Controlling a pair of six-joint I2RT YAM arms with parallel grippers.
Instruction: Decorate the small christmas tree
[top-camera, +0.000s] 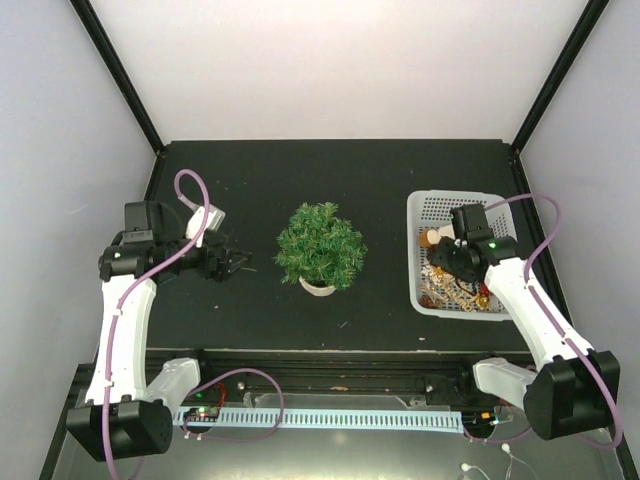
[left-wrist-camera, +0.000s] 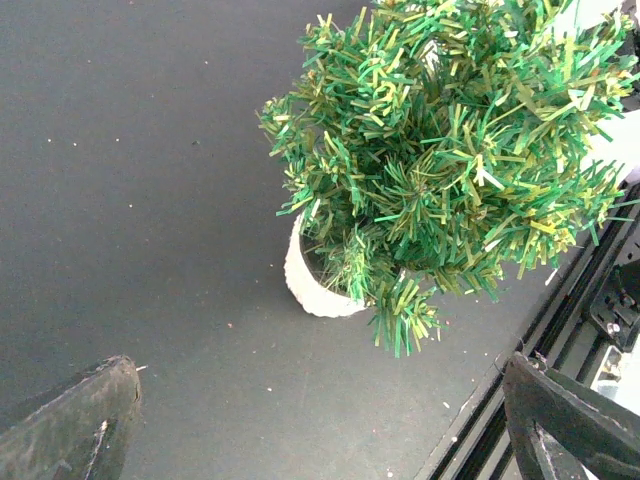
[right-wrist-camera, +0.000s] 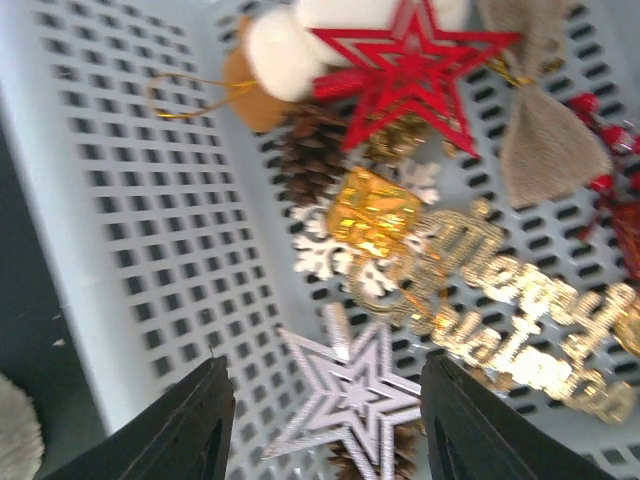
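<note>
The small christmas tree stands upright in its white pot mid-table. At its 9 o'clock, the left gripper points toward it, jaws spread wide and empty. At its 3 o'clock, the right gripper hovers inside the basket, its 2 fingers parted above a silver star, with a red star at 12 o'clock.
</note>
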